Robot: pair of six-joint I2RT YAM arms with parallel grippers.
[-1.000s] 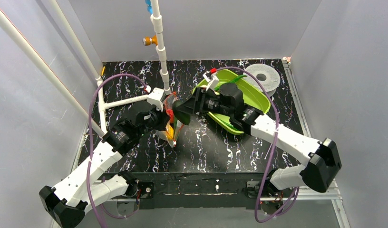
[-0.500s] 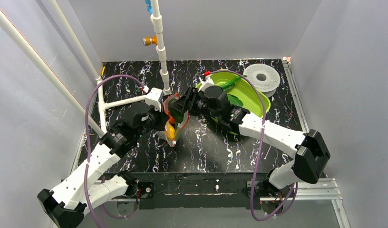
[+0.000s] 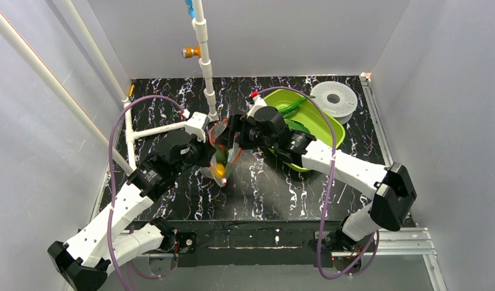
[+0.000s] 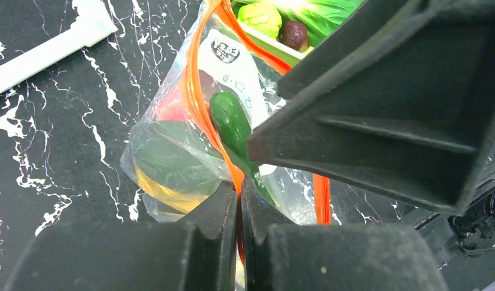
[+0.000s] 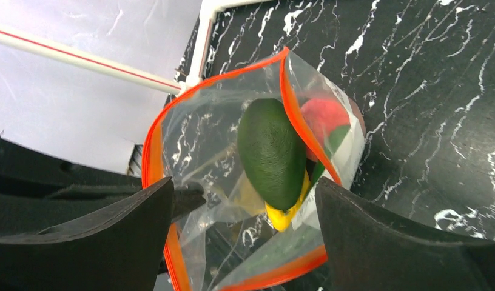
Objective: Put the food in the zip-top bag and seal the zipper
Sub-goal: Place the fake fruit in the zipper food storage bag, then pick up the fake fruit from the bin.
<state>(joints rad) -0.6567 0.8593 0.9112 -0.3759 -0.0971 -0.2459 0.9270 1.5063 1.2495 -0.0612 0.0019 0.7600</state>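
The bag (image 3: 222, 159) is held up at the middle of the table, its mouth open and its zipper (image 5: 292, 106) bowed into a loop. Inside it a dark green piece (image 5: 269, 154), a red one (image 5: 323, 118) and a yellow one (image 5: 280, 217) are seen. The zipper is pinched by the left gripper (image 4: 239, 197), whose jaws are closed tight on the strip. The right gripper (image 5: 244, 200) is spread wide over the mouth, and nothing is held by it (the green piece lies lower, inside the bag). Just behind, a lime tray (image 3: 327, 130) is set, with leafy greens (image 3: 292, 108) in it. The table (image 3: 263, 182) is black with white veining and is boxed in by pale walls (image 3: 293, 36). White pipes (image 3: 206, 73) are mounted at the back left, and a white disc (image 3: 345, 97) is laid in the far right corner.
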